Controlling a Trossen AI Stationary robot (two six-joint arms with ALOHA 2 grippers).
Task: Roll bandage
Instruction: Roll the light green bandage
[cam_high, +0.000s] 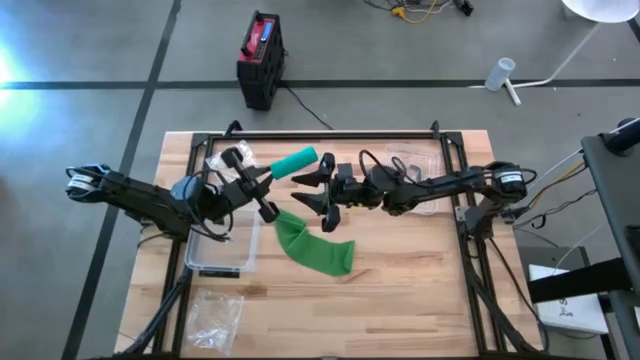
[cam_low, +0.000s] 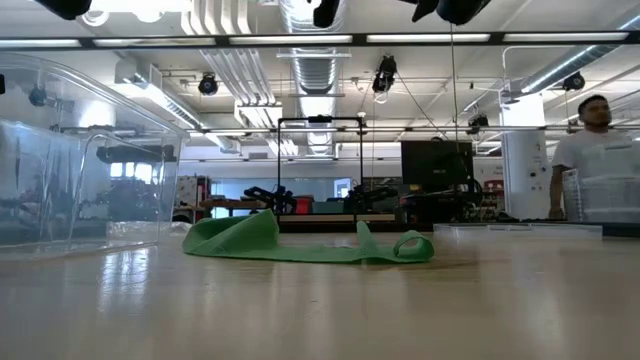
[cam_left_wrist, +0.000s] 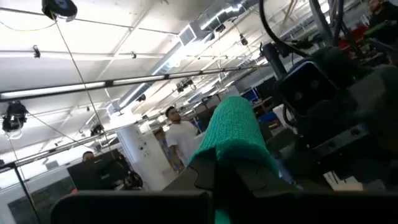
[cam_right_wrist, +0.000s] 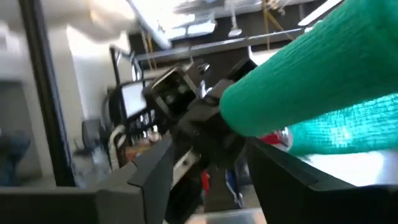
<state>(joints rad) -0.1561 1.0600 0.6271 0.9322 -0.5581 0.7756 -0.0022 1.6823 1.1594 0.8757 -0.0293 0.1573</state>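
Nearest, a separate green cloth (cam_low: 300, 242) lies slack on the bench (cam_high: 400, 290). Above it, my left gripper (cam_high: 262, 180) keeps its fingers clamped on one end of the rolled bandage (cam_high: 295, 161), holding it aloft as an axle. Beyond, my right gripper (cam_high: 322, 190) stands part-open beside the roll's far end, gripping nothing, which I judge a regrasp.

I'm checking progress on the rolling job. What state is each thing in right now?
bandage: in a roll, held in the air, a separate green cloth lying crumpled on the table.
left gripper: shut on the roll.
right gripper: open beside the roll.
clear bin: upright on the table.
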